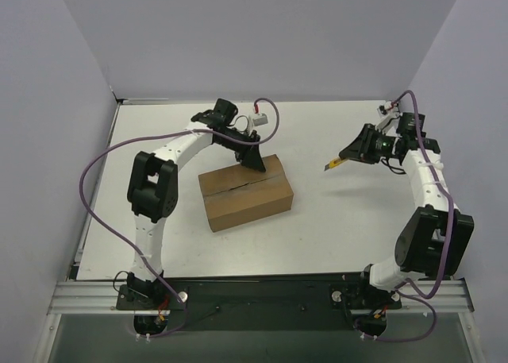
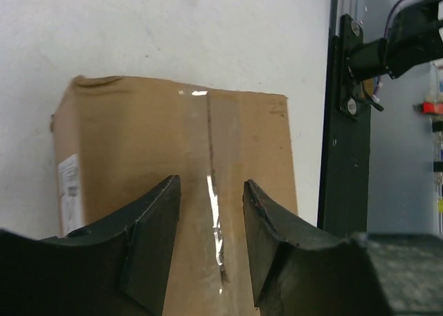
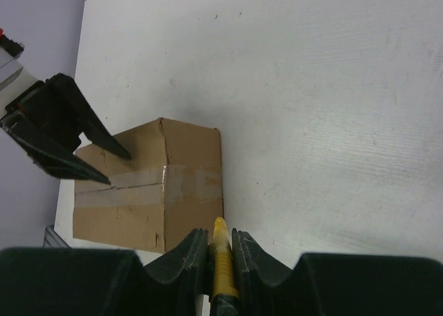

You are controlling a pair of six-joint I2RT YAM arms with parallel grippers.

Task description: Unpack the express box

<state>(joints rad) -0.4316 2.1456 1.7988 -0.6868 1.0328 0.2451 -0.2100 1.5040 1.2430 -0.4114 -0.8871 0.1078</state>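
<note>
1. Top external view: the plain brown rectangular cardboard express box [image 1: 246, 195] sits on the white desk [image 1: 333, 220], a little left of centre. Its flaps are down and a strip of clear tape [image 2: 211, 143] runs along the centre seam.
2. The left gripper [image 1: 258, 161] hangs over the far right end of the box top. Its fingers [image 2: 156, 219] stand apart, one on each side of the taped seam, and grip nothing. I cannot tell whether they press on the cardboard.
3. The right gripper [image 1: 349, 152] is over the right of the desk, well apart from the box. Its fingers are closed on a small yellow utility knife [image 3: 221, 261], whose tip points toward the box.
4. The step in hand looks like slitting the tape. The left wrist view shows a dark gash [image 2: 223, 267] in the seam between the fingers. How far it runs is unclear.
5. To do this well, the left fingers should press down on both flaps and leave the seam line bare between them.
6. The knife should come in low and square to the seam. It should cut shallow, so the contents are spared, and draw away from the left fingers.
7. A light box may slide under the blade, so firm downward hold matters more than speed.
</note>
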